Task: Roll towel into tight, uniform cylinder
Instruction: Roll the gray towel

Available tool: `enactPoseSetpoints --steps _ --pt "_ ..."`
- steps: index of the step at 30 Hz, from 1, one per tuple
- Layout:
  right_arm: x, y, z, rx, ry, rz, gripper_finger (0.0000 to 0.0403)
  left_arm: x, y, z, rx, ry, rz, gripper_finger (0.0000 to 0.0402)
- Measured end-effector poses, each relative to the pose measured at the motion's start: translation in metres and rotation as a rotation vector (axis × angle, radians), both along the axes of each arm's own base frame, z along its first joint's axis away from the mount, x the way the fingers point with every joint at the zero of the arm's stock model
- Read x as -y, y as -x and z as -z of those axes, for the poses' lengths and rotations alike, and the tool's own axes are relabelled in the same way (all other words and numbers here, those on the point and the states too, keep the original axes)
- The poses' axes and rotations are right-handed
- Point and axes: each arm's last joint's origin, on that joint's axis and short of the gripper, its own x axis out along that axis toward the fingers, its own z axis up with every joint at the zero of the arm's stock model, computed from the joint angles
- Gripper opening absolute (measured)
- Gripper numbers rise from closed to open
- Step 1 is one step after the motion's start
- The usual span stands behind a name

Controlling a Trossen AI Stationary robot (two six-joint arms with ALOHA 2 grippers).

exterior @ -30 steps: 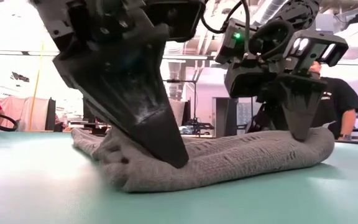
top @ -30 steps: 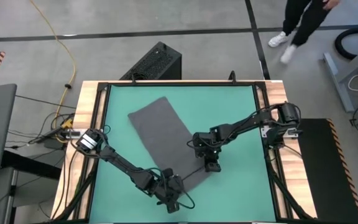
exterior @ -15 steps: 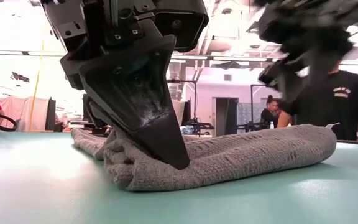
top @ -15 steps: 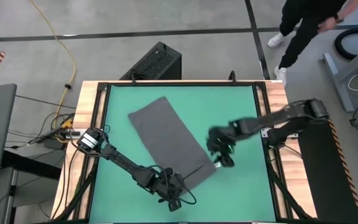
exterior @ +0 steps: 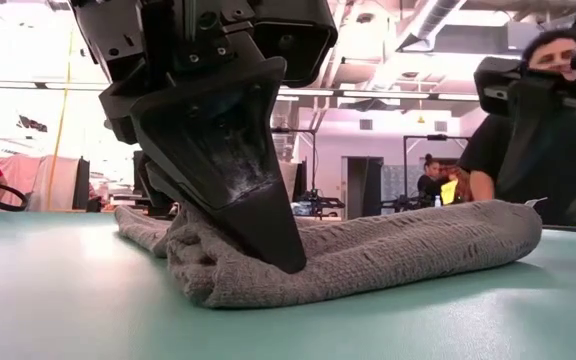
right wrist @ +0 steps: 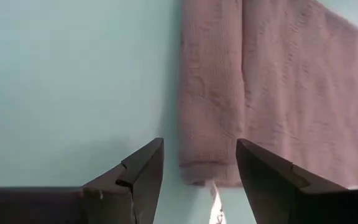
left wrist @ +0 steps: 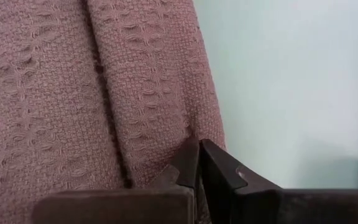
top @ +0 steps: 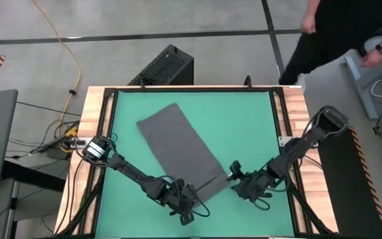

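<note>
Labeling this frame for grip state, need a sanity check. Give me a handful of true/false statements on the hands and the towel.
1. The left hand is shut on the towel. True.
2. The right hand is clamped on the towel. False: its fingers are spread, just off the towel's rolled end.
3. The towel is fully rolled into a cylinder. False: only the near edge is rolled; the rest lies flat on the table.
4. A person stands beyond the table's far right corner. True.
</note>
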Motion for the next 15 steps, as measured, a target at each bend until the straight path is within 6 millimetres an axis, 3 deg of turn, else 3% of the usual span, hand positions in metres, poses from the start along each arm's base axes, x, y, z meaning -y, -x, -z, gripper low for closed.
enactPoseSetpoints --steps 9,12,15 --pt "0.003 -0.021 0.028 -0.008 0.076 0.019 0.0213 -0.001 -0.004 -0.002 0.016 0.049 0.032 0.0" --pt "0.01 -0.029 0.035 -0.017 0.081 0.059 0.0174 0.0 -0.007 -0.005 0.055 0.067 0.075 0.0" --pt "0.015 -0.034 0.039 -0.023 0.069 0.077 0.011 0.001 -0.008 -0.006 0.068 0.074 0.096 0.0"
